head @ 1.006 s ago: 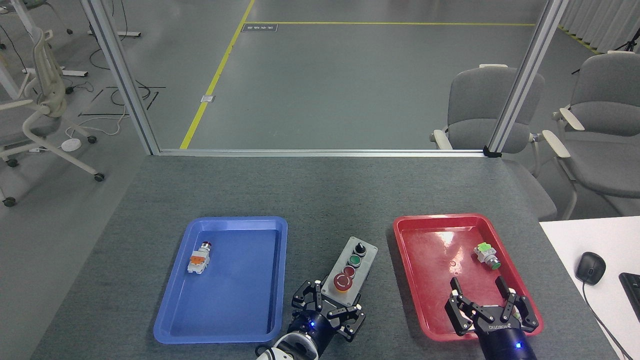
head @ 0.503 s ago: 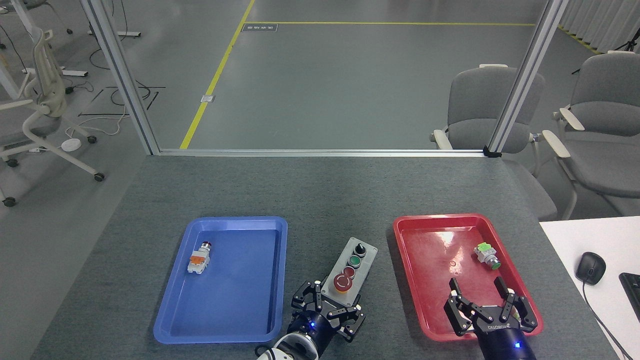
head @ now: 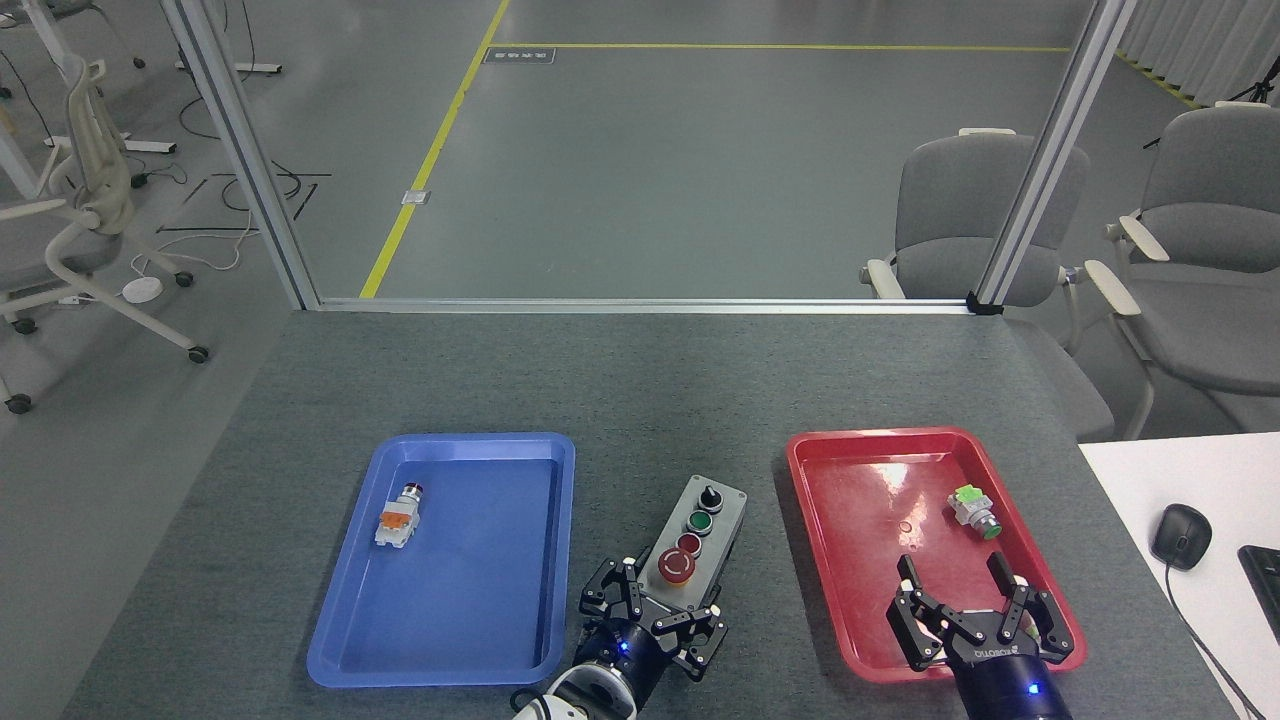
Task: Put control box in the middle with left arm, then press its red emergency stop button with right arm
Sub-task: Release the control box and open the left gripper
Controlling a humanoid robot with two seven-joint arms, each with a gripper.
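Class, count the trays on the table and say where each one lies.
2. The blue tray lies left of the control box, holding one small switch part. The red tray lies right of it, holding another; the right gripper hangs over its near end.

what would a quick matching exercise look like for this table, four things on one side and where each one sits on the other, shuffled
Things:
1. control box
2. small part with a red tip
3. small part with a green tip
4. computer mouse

Places:
A. in the red tray
B. on the white desk at the right edge
C. on the grey table between the two trays
D. in the blue tray

Pairs: 1-C, 2-D, 3-A, 4-B
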